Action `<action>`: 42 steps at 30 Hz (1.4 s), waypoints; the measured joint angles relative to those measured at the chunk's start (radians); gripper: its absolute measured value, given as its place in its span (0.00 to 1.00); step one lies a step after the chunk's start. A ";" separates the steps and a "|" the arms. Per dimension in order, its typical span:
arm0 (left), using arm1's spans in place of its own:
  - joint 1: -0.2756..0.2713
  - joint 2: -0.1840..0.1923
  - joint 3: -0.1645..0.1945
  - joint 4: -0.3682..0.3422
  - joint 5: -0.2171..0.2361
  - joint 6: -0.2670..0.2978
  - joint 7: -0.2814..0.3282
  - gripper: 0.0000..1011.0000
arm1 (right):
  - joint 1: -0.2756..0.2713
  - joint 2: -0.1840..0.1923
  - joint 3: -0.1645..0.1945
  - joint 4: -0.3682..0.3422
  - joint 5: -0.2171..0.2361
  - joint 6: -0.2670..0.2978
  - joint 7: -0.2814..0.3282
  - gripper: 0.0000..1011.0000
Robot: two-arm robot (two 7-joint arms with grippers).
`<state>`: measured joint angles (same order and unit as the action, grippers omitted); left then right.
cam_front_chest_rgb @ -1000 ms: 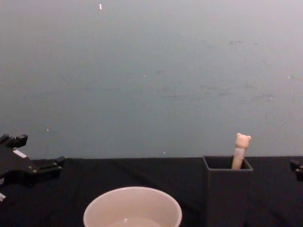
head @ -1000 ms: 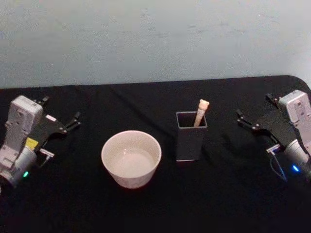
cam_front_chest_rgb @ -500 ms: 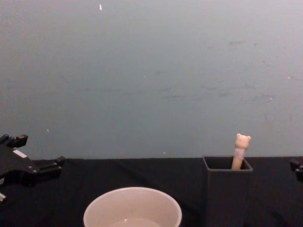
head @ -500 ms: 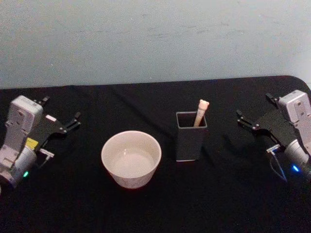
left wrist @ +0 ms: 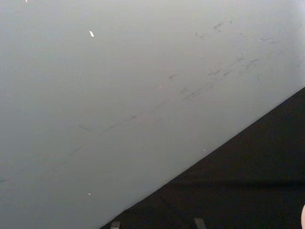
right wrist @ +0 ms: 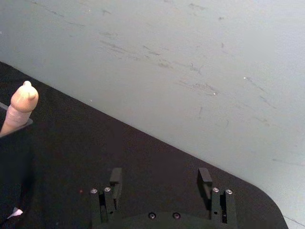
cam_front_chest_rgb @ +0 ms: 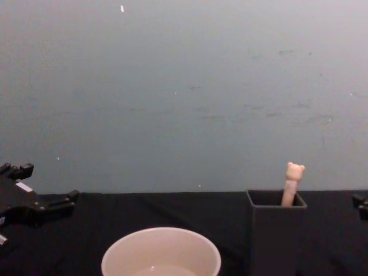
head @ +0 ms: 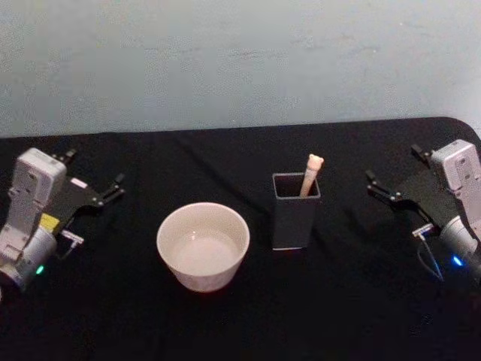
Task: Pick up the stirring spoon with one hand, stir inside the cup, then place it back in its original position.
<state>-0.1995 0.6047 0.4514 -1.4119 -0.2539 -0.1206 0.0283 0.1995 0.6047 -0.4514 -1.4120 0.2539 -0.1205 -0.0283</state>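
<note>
Since neither hand grips anything yet, every risk lies ahead. The stirring spoon (head: 312, 171) stands in the dark grey holder (head: 294, 222), leaning toward its far right corner with only the bear-topped handle above the rim. The holder sits on the black table (head: 338, 301) just right of the cup (head: 167, 226), near the middle. The right hand (head: 392, 163) hovers well apart to the right, its fingers spread and empty. The left hand (head: 94, 167) is parked at the left edge, likewise spread.

Little of the handle is exposed and it is slim, so an off-centre pinch would probably slip or knock the spoon to another corner. A finger coming in too low could catch the rim, and the tall, narrow holder looks easy to tip toward the cup. Pulling the spoon out at a slant might drag its bowl along the inner wall and lift the holder with it. Stirring too wide could shove the cup, and the narrow opening leaves little margin for the return.
</note>
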 joint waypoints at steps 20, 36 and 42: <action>0.000 0.000 0.000 0.000 0.000 0.000 0.000 0.99 | -0.056 0.006 0.061 -0.070 0.073 0.010 0.066 0.99; 0.000 0.000 0.000 0.000 0.000 0.000 0.000 0.99 | -0.191 0.032 0.174 -0.236 0.402 0.116 0.353 0.99; 0.000 0.000 0.000 0.000 0.000 0.000 0.000 0.99 | -0.193 0.019 0.177 -0.245 0.441 0.147 0.414 0.99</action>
<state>-0.1995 0.6047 0.4514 -1.4120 -0.2539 -0.1206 0.0283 0.0064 0.6239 -0.2745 -1.6567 0.6952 0.0262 0.3856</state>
